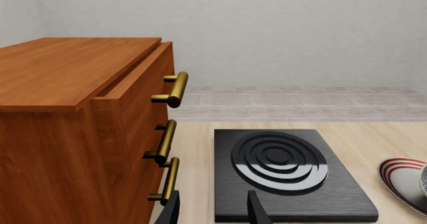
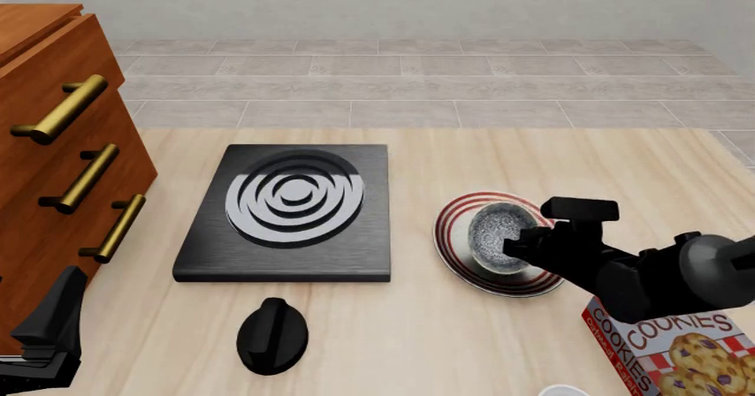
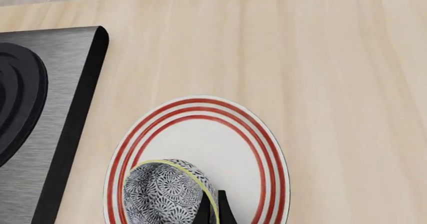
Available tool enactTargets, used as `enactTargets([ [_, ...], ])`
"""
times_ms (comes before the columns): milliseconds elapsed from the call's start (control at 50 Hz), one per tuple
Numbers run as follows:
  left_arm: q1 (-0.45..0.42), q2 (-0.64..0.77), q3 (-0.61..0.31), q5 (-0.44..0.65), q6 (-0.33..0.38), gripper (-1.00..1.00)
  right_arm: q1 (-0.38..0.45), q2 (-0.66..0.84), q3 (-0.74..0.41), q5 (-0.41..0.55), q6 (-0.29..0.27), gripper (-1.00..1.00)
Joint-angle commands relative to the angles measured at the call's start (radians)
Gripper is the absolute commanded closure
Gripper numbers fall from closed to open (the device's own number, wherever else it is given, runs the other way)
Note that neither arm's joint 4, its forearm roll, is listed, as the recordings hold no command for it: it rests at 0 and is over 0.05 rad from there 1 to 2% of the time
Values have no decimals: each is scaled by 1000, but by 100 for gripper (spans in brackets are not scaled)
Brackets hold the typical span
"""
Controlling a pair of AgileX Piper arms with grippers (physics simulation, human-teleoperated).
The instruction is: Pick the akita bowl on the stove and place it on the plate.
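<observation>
The akita bowl (image 2: pixel 496 232) (image 3: pixel 160 194), dark outside and speckled inside with a pale rim, sits on the red-ringed white plate (image 2: pixel 454 237) (image 3: pixel 200 134), right of the stove (image 2: pixel 289 206) (image 1: pixel 280 164) (image 3: pixel 33 109). The stove's burner rings are bare. My right gripper (image 2: pixel 525 244) (image 3: pixel 213 211) is at the bowl's right rim, its fingers close together with the rim between them. My left gripper (image 1: pixel 213 211) (image 2: pixel 53 325) hangs open and holds nothing, low at the front left, pointing past the cabinet toward the stove.
A wooden cabinet (image 2: pixel 48 148) (image 1: pixel 67 134) with brass handles stands left of the stove. A black round knob (image 2: pixel 272 334) lies in front of the stove. A cookies box (image 2: pixel 673 352) stands at the front right under my right arm.
</observation>
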Motion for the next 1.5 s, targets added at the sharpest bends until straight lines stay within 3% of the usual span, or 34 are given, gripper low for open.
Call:
enactTargets([
  [20,0,0,0,0,0,-100,-3,41,3,-25,5,100],
  [120,0,0,0,0,0,-100,-13,36,5,-19,-1,100],
  [140,0,0,0,0,0,-100,-15,36,6,-18,-3,-100],
  [440,0,0,0,0,0,-100,-28,30,10,-24,-6,-100],
  [820,0,0,0,0,0,-100,-55,-91,44,7,-6,-100],
  [1180,0,0,0,0,0,-100,-45,-334,82,131,-45,-100],
  [1240,0,0,0,0,0,-100,-70,-424,100,146,-87,-100],
  [1320,0,0,0,0,0,-100,-59,-501,116,184,-68,-100],
  [1500,0,0,0,0,0,-100,-42,-659,113,309,-88,-100],
])
